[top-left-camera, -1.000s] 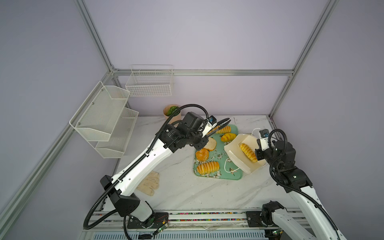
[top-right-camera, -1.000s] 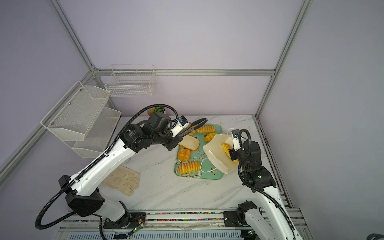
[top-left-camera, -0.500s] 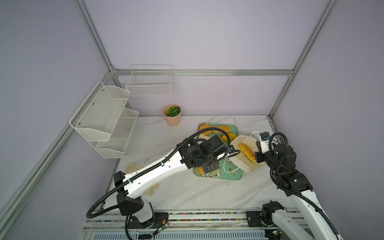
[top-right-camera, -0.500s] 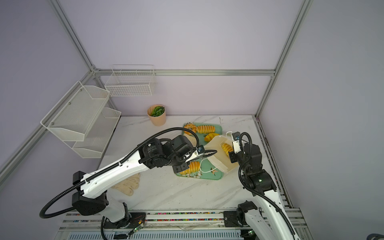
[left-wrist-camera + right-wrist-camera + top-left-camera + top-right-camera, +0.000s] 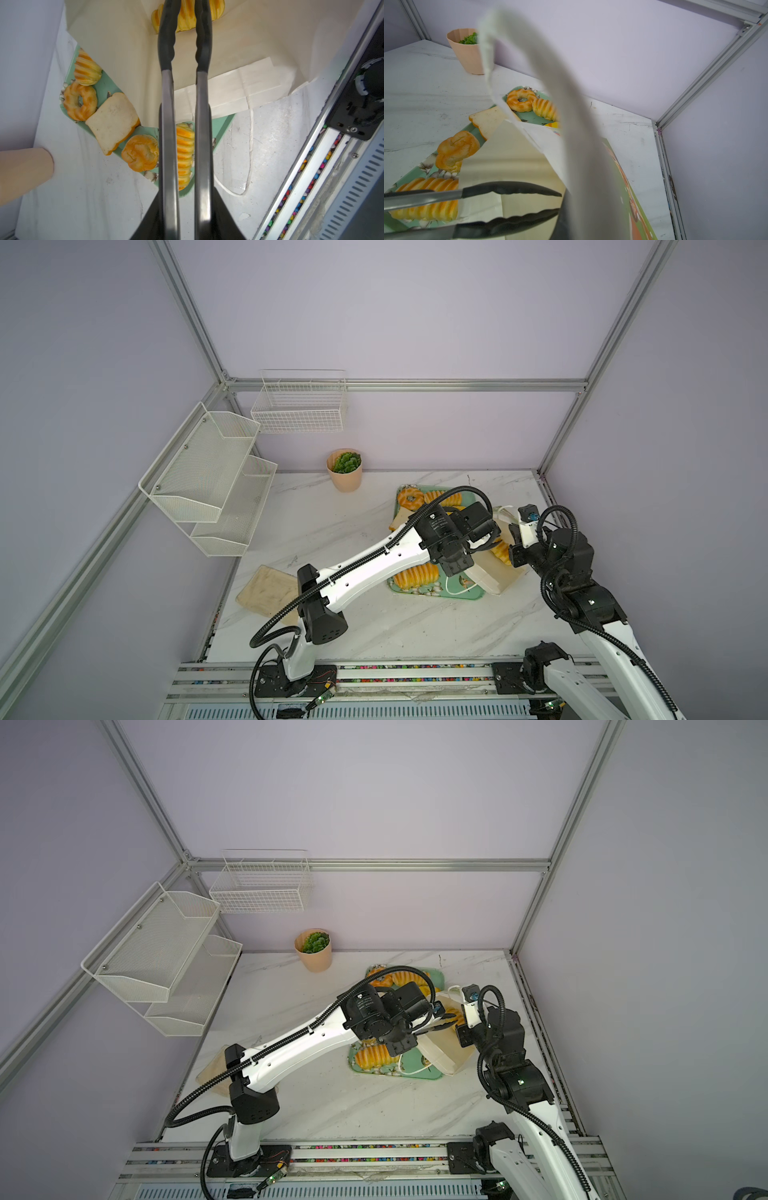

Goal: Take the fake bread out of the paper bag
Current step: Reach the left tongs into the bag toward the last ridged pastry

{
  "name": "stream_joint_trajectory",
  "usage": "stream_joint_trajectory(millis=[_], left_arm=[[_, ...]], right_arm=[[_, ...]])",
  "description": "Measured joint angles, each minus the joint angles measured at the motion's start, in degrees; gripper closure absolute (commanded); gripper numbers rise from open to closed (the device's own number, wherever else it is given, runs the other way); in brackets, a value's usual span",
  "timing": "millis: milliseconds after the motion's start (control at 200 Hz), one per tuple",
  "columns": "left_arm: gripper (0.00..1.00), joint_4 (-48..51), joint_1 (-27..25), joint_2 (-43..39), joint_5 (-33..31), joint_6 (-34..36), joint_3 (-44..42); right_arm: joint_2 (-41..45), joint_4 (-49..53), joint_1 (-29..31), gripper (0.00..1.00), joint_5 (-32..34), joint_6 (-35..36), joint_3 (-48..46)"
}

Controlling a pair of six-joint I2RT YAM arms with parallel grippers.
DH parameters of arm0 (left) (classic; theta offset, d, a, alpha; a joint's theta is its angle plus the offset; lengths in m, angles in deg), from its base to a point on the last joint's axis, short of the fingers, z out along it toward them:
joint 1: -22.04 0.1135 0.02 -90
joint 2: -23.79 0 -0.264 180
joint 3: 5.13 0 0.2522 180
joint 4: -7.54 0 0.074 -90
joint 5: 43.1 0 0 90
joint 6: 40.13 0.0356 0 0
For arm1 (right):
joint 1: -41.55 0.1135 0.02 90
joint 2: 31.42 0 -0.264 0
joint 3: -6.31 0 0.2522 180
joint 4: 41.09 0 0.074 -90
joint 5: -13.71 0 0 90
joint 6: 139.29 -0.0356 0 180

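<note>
Right of centre, right gripper (image 5: 460, 1032) pinches the paper bag (image 5: 441, 1052) agape — left gripper (image 5: 185, 112) clasps empty, parted tongs (image 5: 166, 93) toward its ridged loaf (image 5: 186, 18).

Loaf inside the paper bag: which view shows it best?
Left wrist: the loaf sits close inside the paper bag, behind the tongs. Both top views show only a sliver past the left arm. The right wrist view misses it.
</note>
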Motion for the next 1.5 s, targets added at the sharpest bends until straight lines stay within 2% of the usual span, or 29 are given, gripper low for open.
stream_joint_trajectory(millis=[285,555,900,1210,1500], left_arm=[[0.69,0.50,3.21,4.46,8.96,-9.38,0.98],[0.70,-2.14,5.31,4.90,14.45,-14.43,0.72],[0.68,-3.76,5.97,6.03,15.37,-17.66,0.42],[0.68,-6.19,5.99,7.76,17.42,-24.17,-0.81],[0.77,-10.12,6.08,5.73,23.50,-31.93,-4.22]], right_arm=[[-0.66,-0.26,0.00,1.00,-0.04,-0.79,0.00],[-1.22,-1.01,0.00,1.00,-0.79,-2.43,0.00],[-0.83,-1.03,0.00,1.00,-0.90,-2.36,0.00],[-1.62,-1.40,0.00,1.00,-0.96,-3.26,0.00],[-4.15,-3.02,0.00,1.00,-1.03,-7.06,0.00]])
